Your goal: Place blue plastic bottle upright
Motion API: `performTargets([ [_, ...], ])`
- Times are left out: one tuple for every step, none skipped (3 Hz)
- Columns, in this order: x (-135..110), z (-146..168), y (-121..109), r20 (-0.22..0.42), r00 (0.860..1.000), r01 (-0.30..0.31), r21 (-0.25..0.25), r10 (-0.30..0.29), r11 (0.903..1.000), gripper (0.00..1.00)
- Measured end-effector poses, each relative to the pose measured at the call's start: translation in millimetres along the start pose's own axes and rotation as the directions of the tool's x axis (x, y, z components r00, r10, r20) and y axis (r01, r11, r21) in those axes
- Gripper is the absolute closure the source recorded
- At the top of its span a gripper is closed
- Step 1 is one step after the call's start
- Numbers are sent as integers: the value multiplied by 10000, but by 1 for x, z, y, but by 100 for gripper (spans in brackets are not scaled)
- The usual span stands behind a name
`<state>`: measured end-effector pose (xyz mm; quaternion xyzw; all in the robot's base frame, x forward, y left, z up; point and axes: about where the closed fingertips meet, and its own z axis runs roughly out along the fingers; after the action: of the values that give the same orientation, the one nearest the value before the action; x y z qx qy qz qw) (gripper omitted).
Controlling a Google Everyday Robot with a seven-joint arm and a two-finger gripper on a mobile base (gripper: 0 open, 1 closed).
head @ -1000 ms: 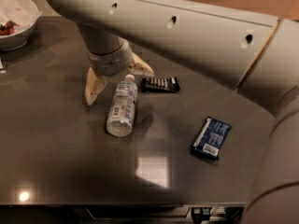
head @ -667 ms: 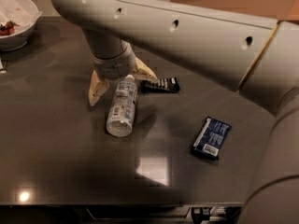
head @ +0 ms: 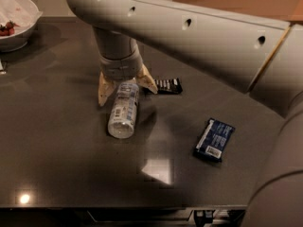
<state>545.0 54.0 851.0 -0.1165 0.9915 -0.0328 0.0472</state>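
1. Status. The gripper (head: pixel 126 92) is low over the surface (head: pixel 57 145) with its jaws spread. One tan finger stands on each side of the far end of the blue plastic bottle (head: pixel 124 111). Neither finger appears to press the bottle, so I treat the gripper as released.

2. Position of the work. The bottle lies on its side with its base toward the camera. Its neck end is tucked under the wrist, and the cap is hidden from me there.

3. Procedure. I would centre the jaws across the bottle's width before closing. Both fingers should then meet it together and not roll it sideways. I would close gently, because the thin plastic will probably buckle or slip under a hard squeeze. After that I would lift the gripped end, pivot the bottle about its base, and release only when the base sits flat.

4. Clearances. A black bar-shaped item (head: pixel 168 85) lies just beside the right-hand finger, so I would avoid sweeping that way. The dark-blue packet (head: pixel 214 140) and the white bowl (head: pixel 16 25) are well apart from the work.
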Motion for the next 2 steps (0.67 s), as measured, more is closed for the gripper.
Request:
performTargets([
  [-1, 4, 1, -168, 9998, -120, -262, 116, 9996, 41],
  [-3, 4, 3, -238, 9997, -2, -536, -10, 9986, 65],
])
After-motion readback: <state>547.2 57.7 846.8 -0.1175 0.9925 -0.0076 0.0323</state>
